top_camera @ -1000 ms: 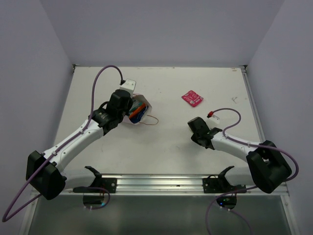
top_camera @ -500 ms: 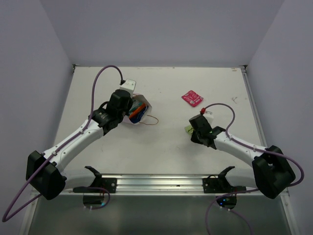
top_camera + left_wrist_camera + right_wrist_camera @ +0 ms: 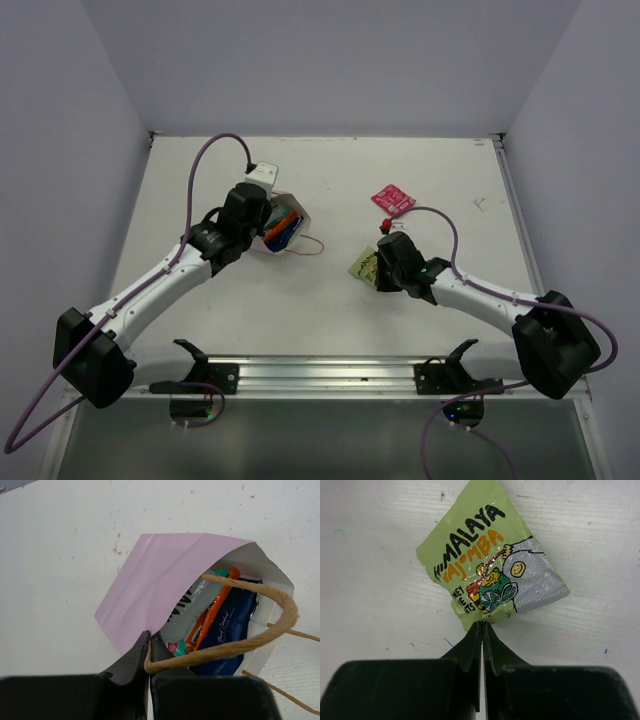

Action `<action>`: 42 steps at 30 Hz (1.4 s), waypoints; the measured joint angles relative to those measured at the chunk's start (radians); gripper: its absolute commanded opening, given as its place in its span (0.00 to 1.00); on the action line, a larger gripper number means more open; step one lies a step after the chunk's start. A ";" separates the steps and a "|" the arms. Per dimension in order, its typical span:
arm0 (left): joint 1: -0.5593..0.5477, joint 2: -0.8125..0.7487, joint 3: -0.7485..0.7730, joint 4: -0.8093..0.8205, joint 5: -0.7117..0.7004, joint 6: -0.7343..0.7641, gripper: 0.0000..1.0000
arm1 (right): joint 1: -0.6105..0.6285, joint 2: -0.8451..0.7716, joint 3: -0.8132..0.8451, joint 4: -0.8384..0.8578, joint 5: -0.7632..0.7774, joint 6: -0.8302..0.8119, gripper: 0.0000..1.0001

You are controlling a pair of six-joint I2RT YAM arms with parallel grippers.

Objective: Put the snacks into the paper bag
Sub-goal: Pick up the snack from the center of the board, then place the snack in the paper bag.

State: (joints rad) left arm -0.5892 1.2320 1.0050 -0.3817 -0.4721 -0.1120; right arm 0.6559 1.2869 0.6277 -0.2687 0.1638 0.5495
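Observation:
The pale pink paper bag (image 3: 150,575) lies on its side with its mouth open, and my left gripper (image 3: 149,636) is shut on its tan string handle (image 3: 240,645) at the rim. Inside it show an orange packet (image 3: 215,607), a dark blue one (image 3: 235,625), a silver-grey one (image 3: 187,611) and a bit of teal-green (image 3: 181,649). My right gripper (image 3: 482,625) is shut on the lower edge of the yellow-green packet (image 3: 490,565), which hangs just above the table right of the bag (image 3: 285,228). A pink-red packet (image 3: 393,200) lies on the table behind the right gripper (image 3: 372,268).
The bag's second string handle (image 3: 312,245) trails on the white table (image 3: 340,300) towards the right arm. A metal rail (image 3: 330,375) runs along the near edge, and walls close in the left, back and right sides.
The right gripper has closed tight on the yellow-green packet and carried it leftward, towards the bag. The left arm and the bag have stayed still.

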 measured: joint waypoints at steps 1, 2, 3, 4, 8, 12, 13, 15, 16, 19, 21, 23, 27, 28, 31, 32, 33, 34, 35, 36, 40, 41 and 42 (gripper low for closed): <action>0.000 0.000 0.000 0.000 0.000 0.000 0.00 | 0.000 -0.002 0.000 0.008 -0.007 -0.003 0.00; 0.000 0.000 0.000 0.000 0.000 0.000 0.00 | 0.000 -0.008 0.000 0.012 -0.019 -0.006 0.00; 0.000 0.000 0.000 0.000 0.000 0.000 0.00 | 0.001 -0.019 0.000 0.014 -0.027 -0.010 0.00; 0.000 0.000 0.000 0.000 0.000 0.000 0.00 | 0.004 -0.034 0.000 0.017 -0.033 -0.013 0.00; 0.000 0.000 0.000 0.000 0.000 0.000 0.00 | 0.012 -0.097 0.026 0.011 -0.056 -0.025 0.00; 0.000 0.000 0.000 0.000 0.000 0.000 0.00 | 0.020 -0.117 0.108 -0.013 -0.064 -0.034 0.00; 0.000 0.000 0.000 0.000 0.000 0.001 0.00 | 0.023 -0.121 0.132 -0.022 -0.065 -0.035 0.00; 0.000 0.000 0.000 0.000 0.000 0.001 0.00 | 0.025 -0.127 0.180 -0.053 -0.069 -0.034 0.00; 0.000 0.000 0.000 0.000 0.000 0.001 0.00 | 0.027 -0.129 0.200 -0.068 -0.069 -0.034 0.00; 0.000 0.000 0.000 0.000 0.000 0.001 0.00 | 0.035 -0.129 0.278 -0.131 -0.070 -0.029 0.00; 0.000 0.000 0.000 0.000 0.002 0.001 0.00 | 0.047 -0.126 0.326 -0.171 -0.069 -0.018 0.00; 0.000 0.000 0.000 0.000 0.006 0.001 0.00 | 0.068 -0.111 0.385 -0.202 -0.069 -0.005 0.00; 0.000 0.000 0.000 0.000 0.017 0.002 0.00 | 0.118 -0.064 0.468 -0.227 -0.068 0.020 0.00; 0.001 0.000 0.000 0.000 0.020 0.002 0.00 | 0.131 -0.045 0.488 -0.231 -0.069 0.026 0.00; 0.003 0.000 0.000 0.000 0.029 0.002 0.00 | 0.162 0.033 0.553 -0.237 -0.072 0.046 0.00; 0.004 0.000 0.000 0.000 0.031 0.002 0.00 | 0.169 0.061 0.571 -0.237 -0.076 0.054 0.00; 0.005 0.000 -0.001 0.000 0.033 0.002 0.00 | 0.175 0.091 0.589 -0.236 -0.077 0.062 0.00; 0.005 0.000 -0.001 0.000 0.035 0.002 0.00 | 0.181 0.120 0.605 -0.233 -0.079 0.071 0.00; 0.006 0.000 -0.002 0.000 0.038 0.002 0.00 | 0.186 0.147 0.619 -0.230 -0.079 0.080 0.00; 0.006 0.000 -0.002 0.000 0.041 0.002 0.00 | 0.191 0.173 0.632 -0.228 -0.079 0.089 0.00; 0.006 0.000 -0.003 0.000 0.050 0.002 0.00 | 0.205 0.271 0.699 -0.217 -0.086 0.121 0.00; 0.006 0.000 -0.003 0.000 0.052 0.002 0.00 | 0.208 0.295 0.721 -0.213 -0.089 0.127 0.00; 0.006 0.000 -0.003 0.000 0.054 0.002 0.00 | 0.210 0.318 0.741 -0.205 -0.095 0.134 0.00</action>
State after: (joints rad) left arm -0.5835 1.2320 1.0019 -0.3820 -0.4183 -0.1104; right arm 0.8661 1.6051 1.3685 -0.4740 0.0685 0.6834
